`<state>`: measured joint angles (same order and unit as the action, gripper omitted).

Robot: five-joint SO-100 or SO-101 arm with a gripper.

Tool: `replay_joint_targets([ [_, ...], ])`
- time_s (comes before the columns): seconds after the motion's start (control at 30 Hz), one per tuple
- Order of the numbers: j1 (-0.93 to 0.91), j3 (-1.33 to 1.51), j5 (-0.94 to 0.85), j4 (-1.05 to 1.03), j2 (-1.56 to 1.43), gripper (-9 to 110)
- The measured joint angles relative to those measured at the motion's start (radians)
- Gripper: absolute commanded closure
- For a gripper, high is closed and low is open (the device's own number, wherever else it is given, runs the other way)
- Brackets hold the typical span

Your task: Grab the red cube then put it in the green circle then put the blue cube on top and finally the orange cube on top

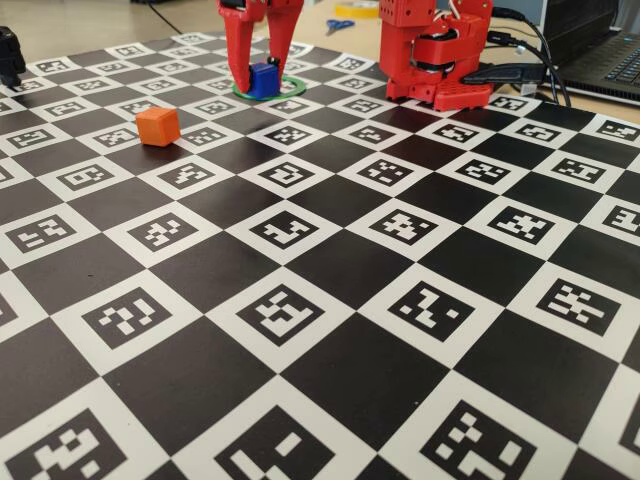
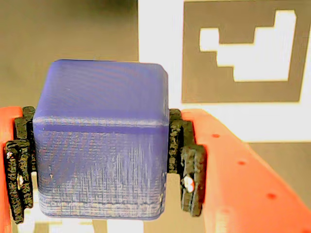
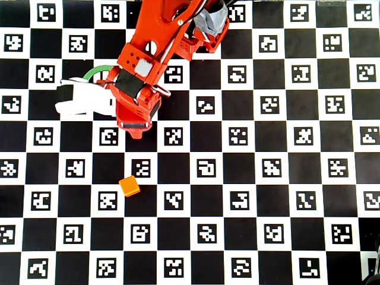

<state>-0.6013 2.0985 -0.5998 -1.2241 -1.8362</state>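
In the wrist view the blue cube fills the space between the black pads of my red gripper, which is shut on it. The fixed view shows the gripper standing upright at the far side of the board. There the blue cube is held in front of the green circle. From overhead only an arc of the green circle shows beside the arm. The orange cube lies alone on the board, left of and nearer than the ring; the overhead view has the orange cube below the arm. The red cube is hidden.
The arm's red base stands at the back right of the checkerboard. Cables and a laptop lie beyond the board's right corner. Blue scissors lie on the wooden table behind. A white wrist camera housing juts left of the arm.
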Motion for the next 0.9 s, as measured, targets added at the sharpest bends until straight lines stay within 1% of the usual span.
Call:
replay_joint_targets([
  [0.2, -0.017, -0.078, -0.04, -0.163, -0.098, 88],
  [0.53, -0.103, -0.215, -0.158, -0.351, -0.158, 88],
  [0.67, -0.158, -0.267, -0.212, -0.387, -0.158, 88],
  [0.9, -0.267, -0.279, -0.311, -0.387, -0.158, 88],
])
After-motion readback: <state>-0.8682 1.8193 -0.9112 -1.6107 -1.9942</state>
